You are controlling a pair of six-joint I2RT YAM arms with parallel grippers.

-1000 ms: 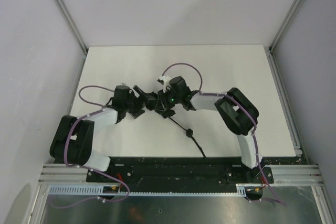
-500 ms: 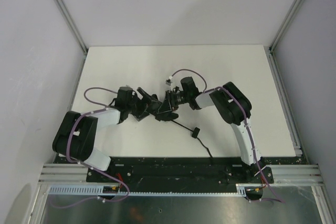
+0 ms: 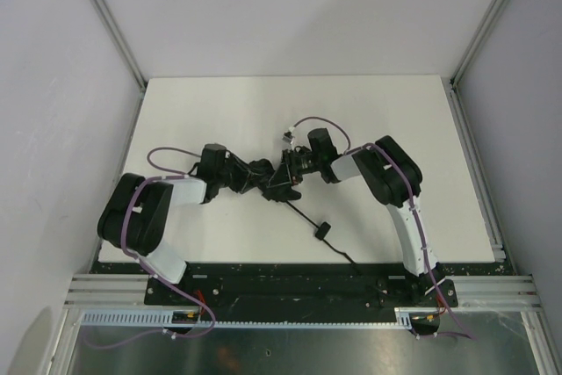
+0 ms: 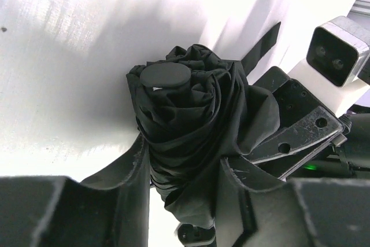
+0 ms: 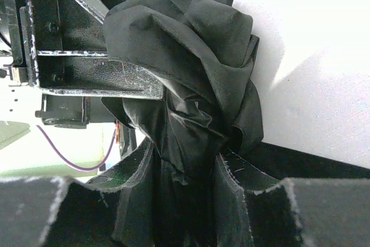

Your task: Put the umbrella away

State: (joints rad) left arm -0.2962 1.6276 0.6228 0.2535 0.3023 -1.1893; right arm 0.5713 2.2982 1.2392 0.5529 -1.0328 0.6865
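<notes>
Together — left gripper [image 4: 182, 169] and right gripper [image 5: 182, 163], each in a firm pinch on the bunched umbrella [image 4: 193, 105].

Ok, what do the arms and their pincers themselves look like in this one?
Both arms alternate chunky black joint housings with white link shells: left arm, right arm. A thin purple cable runs along each. The left pincer and right pincer have matte black, scuffed, curved fingers. A green light glows on the right wrist.

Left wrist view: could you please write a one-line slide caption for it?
The left gripper and right gripper both clamp the bunched black umbrella over the white table.
</notes>
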